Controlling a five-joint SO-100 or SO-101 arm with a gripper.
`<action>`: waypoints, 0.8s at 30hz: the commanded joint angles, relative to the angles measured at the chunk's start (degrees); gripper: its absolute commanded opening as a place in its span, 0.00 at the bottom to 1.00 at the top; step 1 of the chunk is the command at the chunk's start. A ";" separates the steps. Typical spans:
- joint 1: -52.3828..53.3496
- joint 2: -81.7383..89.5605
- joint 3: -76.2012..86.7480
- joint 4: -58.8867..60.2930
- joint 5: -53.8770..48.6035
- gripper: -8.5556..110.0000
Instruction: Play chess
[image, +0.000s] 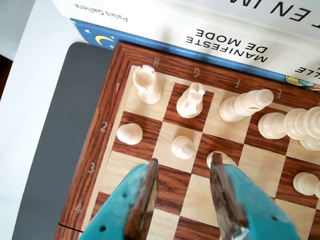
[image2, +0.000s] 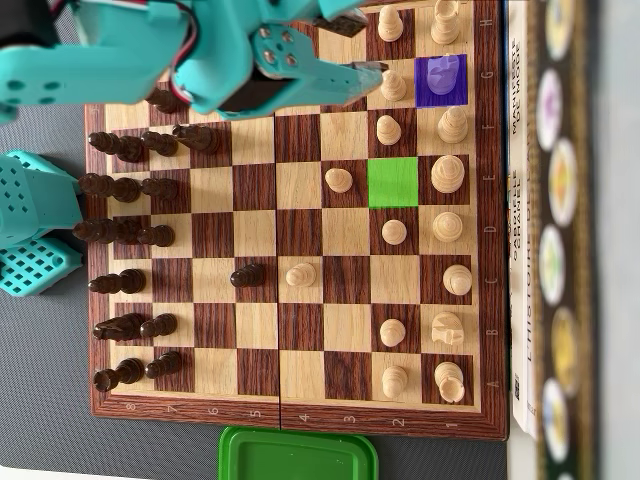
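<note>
Fingers (image: 150, 200) spread apart over the wooden chessboard (image: 107, 100); I see one half-hides a cream pawn (image: 220, 157).

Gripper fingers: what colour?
Teal, with dark worn inner edges on the fingers; the gripper shows best in the wrist view.

Both views are bright and evenly lit by soft daylight with only faint shadows, though the wrist view blurs the teal two-finger gripper (image: 182, 172) up close and overexposes the pale white book cover (image: 200, 20), washing out its edges.
</note>
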 joint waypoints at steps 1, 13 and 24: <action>0.97 -0.79 -3.96 0.35 0.44 0.21; 0.97 -9.14 -11.25 0.44 0.35 0.21; 1.23 -14.77 -16.44 0.44 0.35 0.21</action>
